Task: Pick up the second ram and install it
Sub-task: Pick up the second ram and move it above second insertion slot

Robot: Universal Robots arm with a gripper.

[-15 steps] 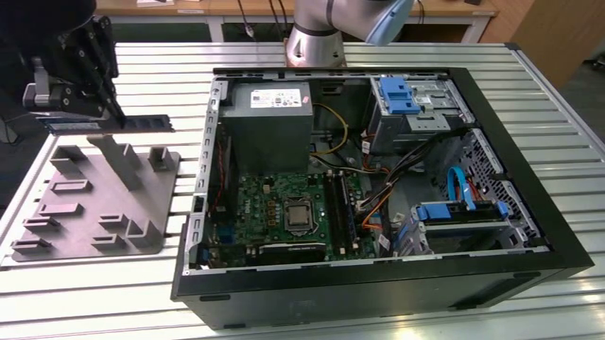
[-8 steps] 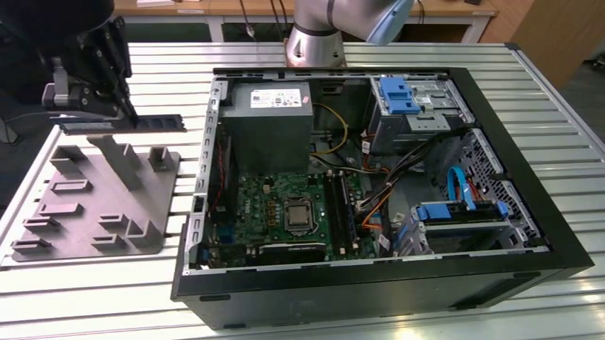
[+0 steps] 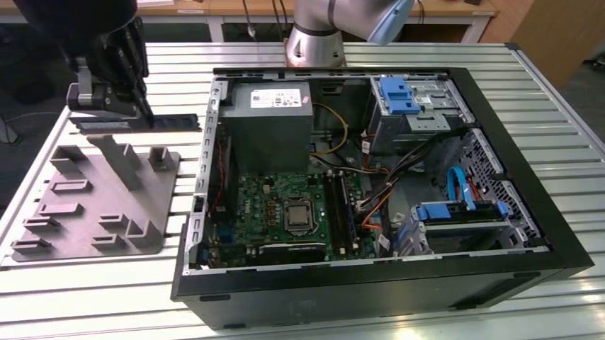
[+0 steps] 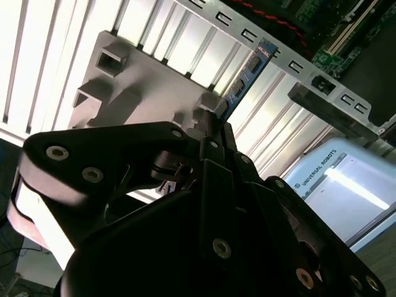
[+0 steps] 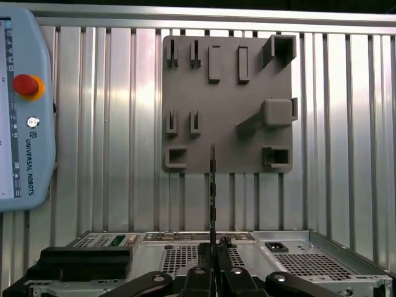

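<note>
1 grey slotted plate (image 3: 104,212) with upright posts lay on the ribbed metal table (image 3: 85,297) at the exterior view's left. Above the plate's far edge hung the gripper (image 3: 142,117). Its fingers were drawn in narrow and clamped on the second ram (image 3: 178,120). The stick was held level, its long side pointing toward the open computer case (image 3: 378,297) and its free end just beside the case's left wall.

In the first wrist view the ram (image 5: 212,179) showed edge-on as a thin dark line reaching out of the gripper (image 5: 212,253) over the plate's (image 5: 247,124) near edge. A pale blue pendant (image 5: 25,105) with a red button lay on the table well apart from the plate. In the second wrist view the ram (image 4: 247,71) stuck out of the gripper (image 4: 216,133), with chips visible on its face.

Further right in the exterior view, the case held a grey power supply box (image 3: 269,117), a green motherboard (image 3: 283,209) and 1 blue drive bracket (image 3: 399,93) at its far right corner.
</note>
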